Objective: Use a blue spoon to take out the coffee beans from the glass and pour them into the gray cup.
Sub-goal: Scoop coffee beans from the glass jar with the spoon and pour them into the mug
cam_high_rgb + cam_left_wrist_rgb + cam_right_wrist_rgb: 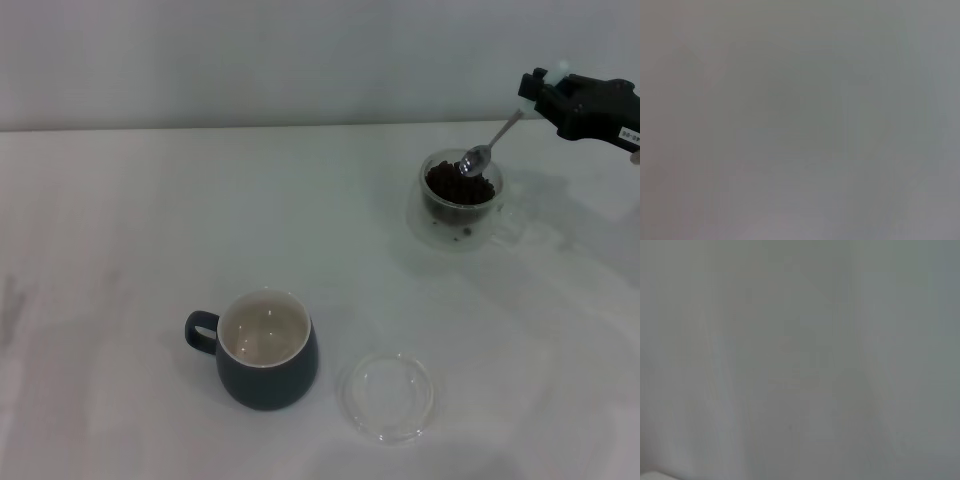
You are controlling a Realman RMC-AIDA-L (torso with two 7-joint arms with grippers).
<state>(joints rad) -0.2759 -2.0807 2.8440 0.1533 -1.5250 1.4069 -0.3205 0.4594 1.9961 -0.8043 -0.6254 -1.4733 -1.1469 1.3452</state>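
Now scooping | right gripper [528, 98] clamped on blue spoon [490, 146] | we dig bowl deeper into coffee beans [458, 186], lift level from glass [461, 215]

We see a white table [150, 220] filling most of the head view, its far edge running straight across near the top. Behind it stands a plain pale grey wall [250, 60]. Soft, even light leaves faint shadows on the tabletop. Both wrist views show us only blank grey.

Soft even light; wrist views blank, featureless.
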